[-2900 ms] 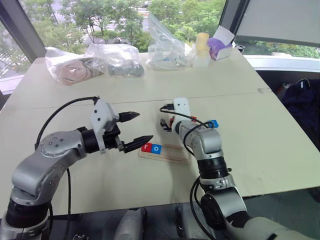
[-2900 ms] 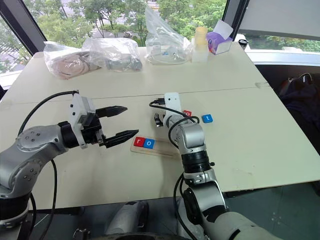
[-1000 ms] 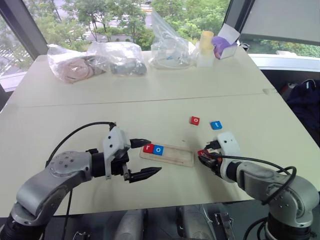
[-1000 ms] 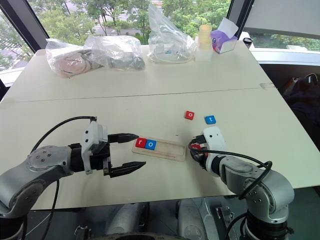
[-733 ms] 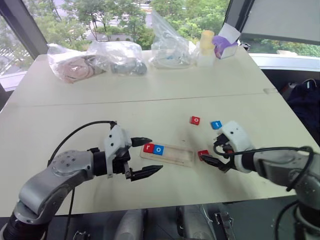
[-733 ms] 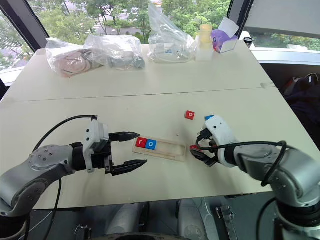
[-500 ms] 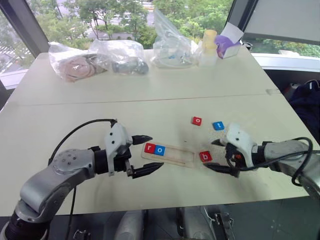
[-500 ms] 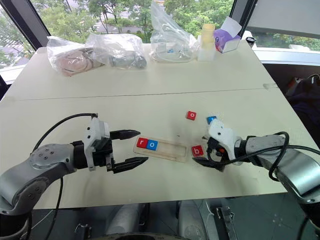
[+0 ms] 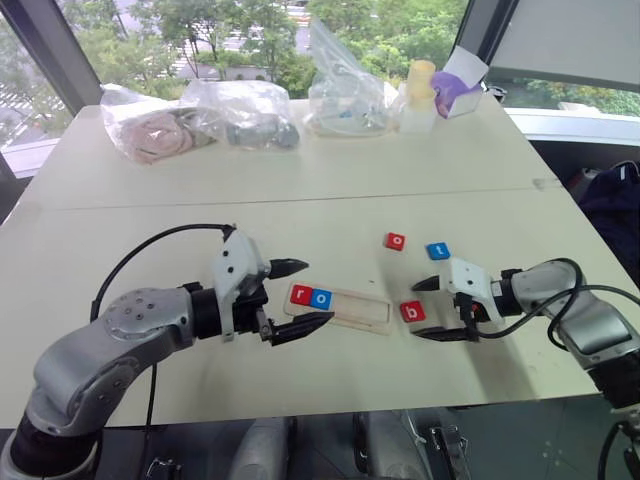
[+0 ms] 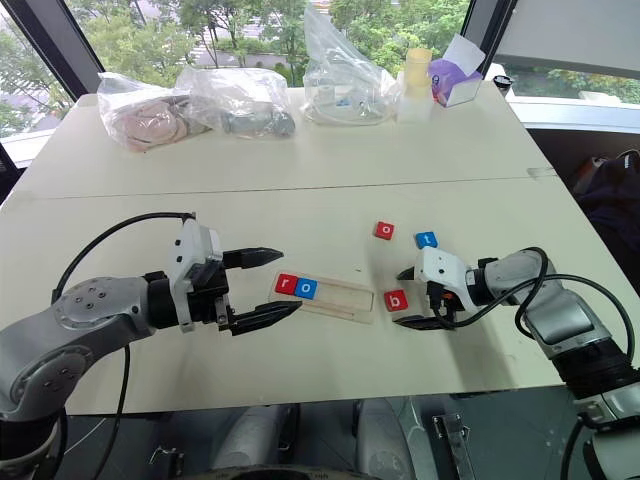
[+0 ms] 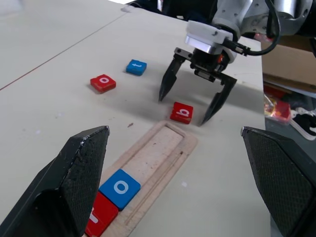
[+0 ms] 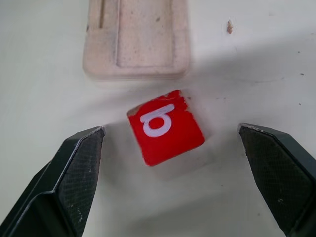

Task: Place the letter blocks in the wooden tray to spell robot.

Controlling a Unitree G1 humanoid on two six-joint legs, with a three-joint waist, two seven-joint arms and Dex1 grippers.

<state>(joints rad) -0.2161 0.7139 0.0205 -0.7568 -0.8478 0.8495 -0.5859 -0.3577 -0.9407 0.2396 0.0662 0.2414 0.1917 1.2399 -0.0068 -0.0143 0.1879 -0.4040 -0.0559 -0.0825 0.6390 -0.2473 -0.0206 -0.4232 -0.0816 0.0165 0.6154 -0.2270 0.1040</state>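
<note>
Light: bright, even daylight from the windows (image 9: 250, 40) at 12 o'clock behind the table (image 9: 300, 190).
Shadows: soft and faint; a pale grey one lies under the red b block (image 12: 165, 127) and around the tray (image 12: 136, 37) end.
Glare: the treetops outside look washed out; the tabletop has no hard hotspots.
Blur: both head views are sharp; in the wrist views the near fingers (image 11: 66, 182) are soft-edged.
Distortion: slight bowing of the table edges towards 3 and 9 o'clock.

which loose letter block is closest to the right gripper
The red b block, lying on the table between the open right gripper and the wooden tray end. The red o and blue t lie farther back.
</note>
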